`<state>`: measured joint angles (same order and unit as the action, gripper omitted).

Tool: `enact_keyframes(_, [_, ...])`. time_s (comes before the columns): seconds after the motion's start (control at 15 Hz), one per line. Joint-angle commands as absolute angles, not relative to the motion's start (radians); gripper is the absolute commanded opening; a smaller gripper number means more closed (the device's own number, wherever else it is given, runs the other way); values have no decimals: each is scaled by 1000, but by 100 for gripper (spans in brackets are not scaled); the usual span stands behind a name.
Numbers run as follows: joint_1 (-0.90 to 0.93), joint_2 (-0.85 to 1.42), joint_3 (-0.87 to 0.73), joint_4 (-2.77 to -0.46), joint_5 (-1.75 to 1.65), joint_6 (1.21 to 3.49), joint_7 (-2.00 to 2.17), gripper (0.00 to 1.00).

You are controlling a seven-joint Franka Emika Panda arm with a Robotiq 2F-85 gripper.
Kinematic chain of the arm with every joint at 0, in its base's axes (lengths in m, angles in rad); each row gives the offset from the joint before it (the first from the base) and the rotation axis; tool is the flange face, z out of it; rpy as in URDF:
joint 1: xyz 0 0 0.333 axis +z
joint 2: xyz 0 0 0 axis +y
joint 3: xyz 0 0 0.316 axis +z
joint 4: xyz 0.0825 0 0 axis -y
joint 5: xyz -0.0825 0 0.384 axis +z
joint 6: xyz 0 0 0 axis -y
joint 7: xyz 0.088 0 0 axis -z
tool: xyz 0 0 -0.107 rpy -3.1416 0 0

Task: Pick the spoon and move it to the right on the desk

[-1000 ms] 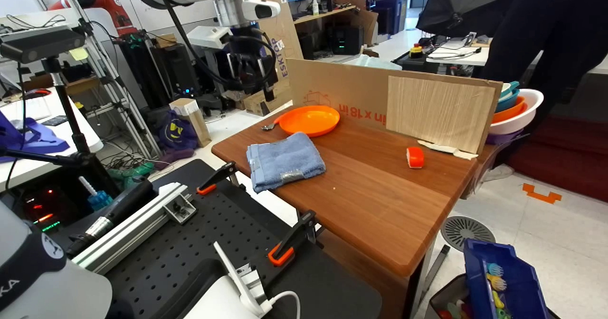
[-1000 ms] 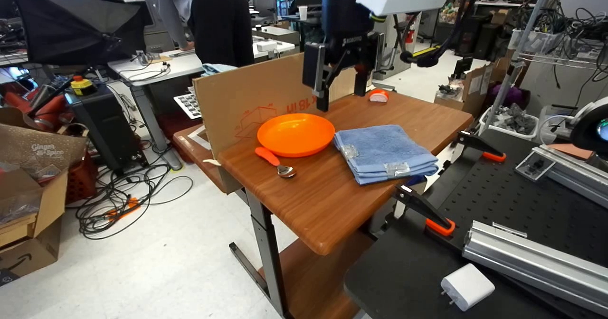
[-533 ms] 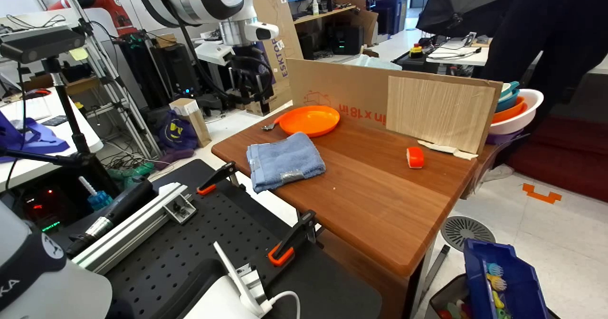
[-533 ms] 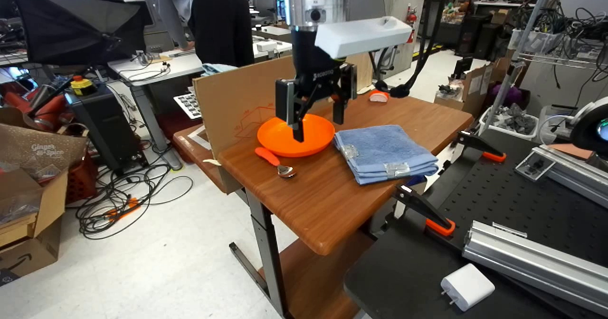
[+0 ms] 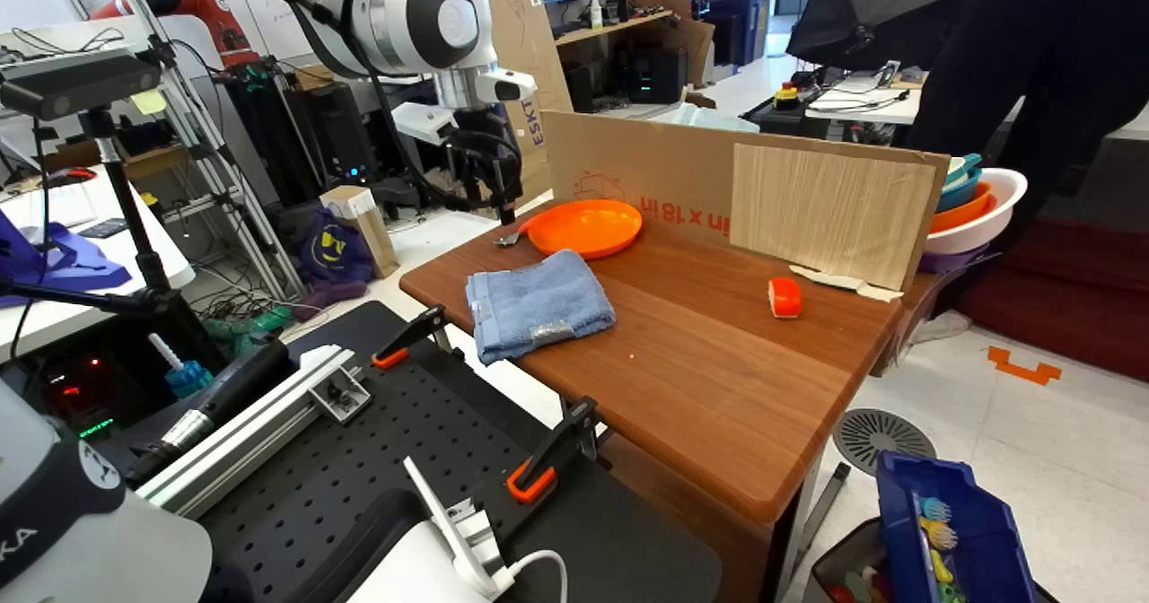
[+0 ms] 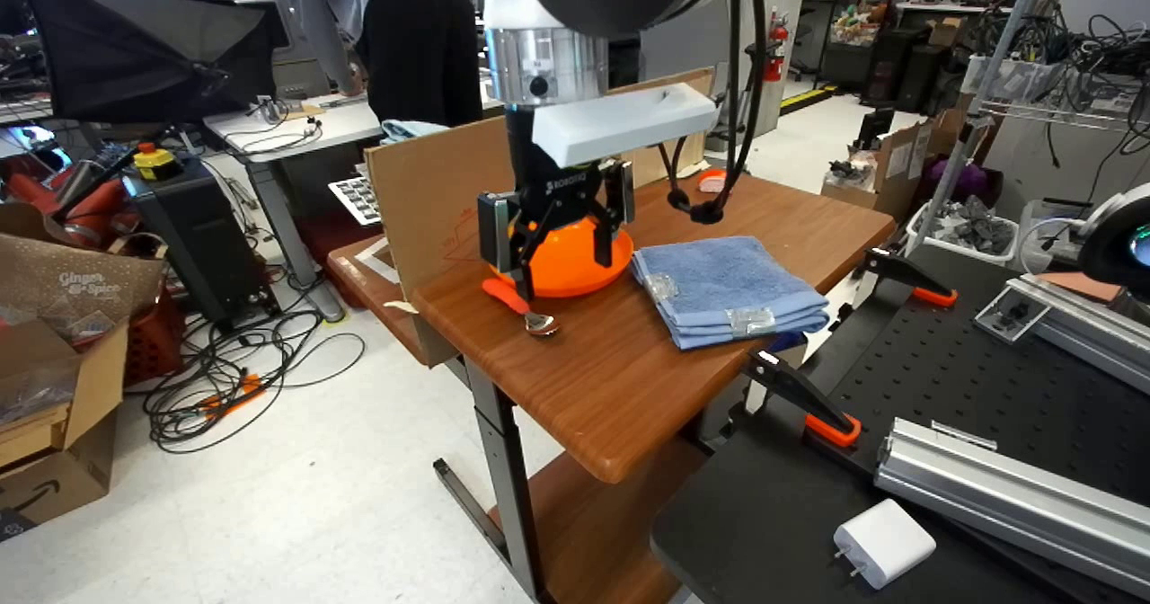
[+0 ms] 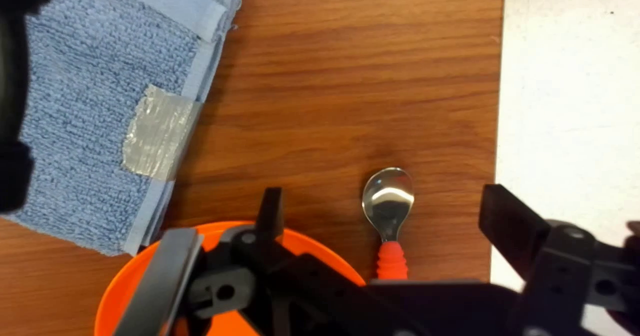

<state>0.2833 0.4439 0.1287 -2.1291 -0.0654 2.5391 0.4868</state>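
The spoon (image 6: 541,324) has a metal bowl and an orange-red handle. It lies on the reddish-brown desk (image 6: 584,397) beside the orange plate, near the desk's end. In an exterior view its metal bowl (image 5: 507,240) shows at the plate's edge. My gripper (image 6: 564,276) is open and empty, above the spoon and the plate. In the wrist view the spoon's bowl (image 7: 388,198) shows between the two spread fingers (image 7: 382,203), and the gripper body hides the rest of the handle. The fingers appear apart from the spoon.
An orange plate (image 5: 588,229) lies beside the spoon. A folded blue towel (image 6: 732,289) lies near the plate. A cardboard panel (image 5: 664,168) stands along one desk edge. A small red-and-white object (image 5: 785,299) lies farther along. Black clamps (image 6: 800,388) grip the edge of the black board beside the desk.
My gripper has come down and moved from beyond the plate to above the spoon, staying open. The spoon, plate and towel have not moved.
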Motion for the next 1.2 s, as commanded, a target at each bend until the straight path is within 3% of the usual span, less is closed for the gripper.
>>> enact_keyframes(0.0, [333,508,82,-2061,-75,2537,518,100])
enact_keyframes(1.13, [409,672,44,-1866,-68,2505,515,100])
